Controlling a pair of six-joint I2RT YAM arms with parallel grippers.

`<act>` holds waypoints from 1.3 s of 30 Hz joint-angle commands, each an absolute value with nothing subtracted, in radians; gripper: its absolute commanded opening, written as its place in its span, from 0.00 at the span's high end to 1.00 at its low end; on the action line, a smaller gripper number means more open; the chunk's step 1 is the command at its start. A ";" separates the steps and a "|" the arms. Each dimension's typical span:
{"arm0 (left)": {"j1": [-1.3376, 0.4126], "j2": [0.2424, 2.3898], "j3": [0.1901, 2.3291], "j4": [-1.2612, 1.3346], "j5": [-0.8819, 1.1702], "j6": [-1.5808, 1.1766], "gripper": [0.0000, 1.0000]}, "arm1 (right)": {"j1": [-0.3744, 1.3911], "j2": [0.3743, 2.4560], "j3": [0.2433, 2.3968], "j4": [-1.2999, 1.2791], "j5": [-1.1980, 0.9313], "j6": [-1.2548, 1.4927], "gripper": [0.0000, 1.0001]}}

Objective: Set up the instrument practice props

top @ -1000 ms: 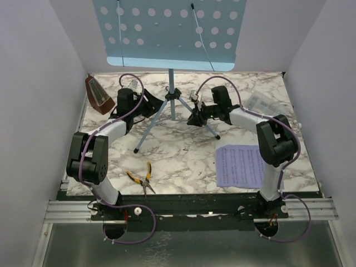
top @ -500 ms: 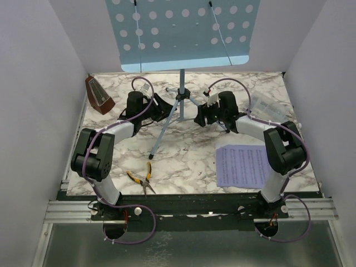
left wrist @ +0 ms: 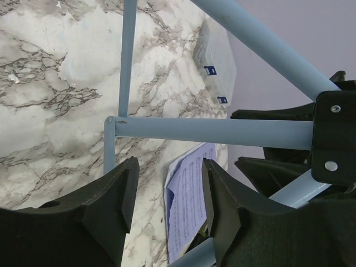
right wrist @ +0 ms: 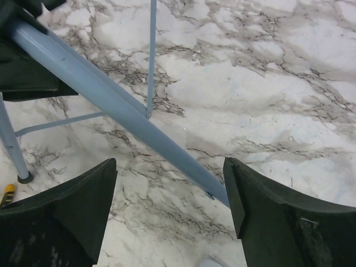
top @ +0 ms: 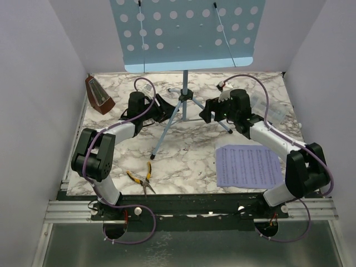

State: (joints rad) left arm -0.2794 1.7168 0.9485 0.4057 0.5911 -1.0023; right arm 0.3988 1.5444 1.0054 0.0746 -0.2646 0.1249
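On the marble worktop (top: 189, 150) we see the music stand (top: 189, 33) upright. Left of its pole, the left tool (left wrist: 167, 169) straddles a leg; we cannot tell if it is clamped. Right of the pole, the right tool (right wrist: 169, 167) gapes apart. The sheet of music (top: 247, 166) lies front-right of the stand, and the metronome (top: 99, 95) is far left.

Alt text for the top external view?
A light blue perforated tripod music stand stands on the marble-patterned table, the left gripper and right gripper flanking its legs. Printed music sheet lies near right, brown pyramid metronome far left, yellow-handled pliers near left.
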 commanded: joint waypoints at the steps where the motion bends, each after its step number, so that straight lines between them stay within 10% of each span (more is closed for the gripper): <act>1: -0.316 1.716 0.928 0.442 0.658 -1.020 0.46 | 0.395 1.468 0.958 0.031 -0.192 0.215 0.16; 21: -0.373 1.709 0.905 0.492 0.654 -1.052 0.42 | 0.386 1.312 0.862 -0.281 0.300 0.498 0.21; 39: -0.284 1.296 0.873 0.105 0.222 -0.817 0.27 | 0.385 1.170 0.619 -0.388 -0.041 0.740 0.19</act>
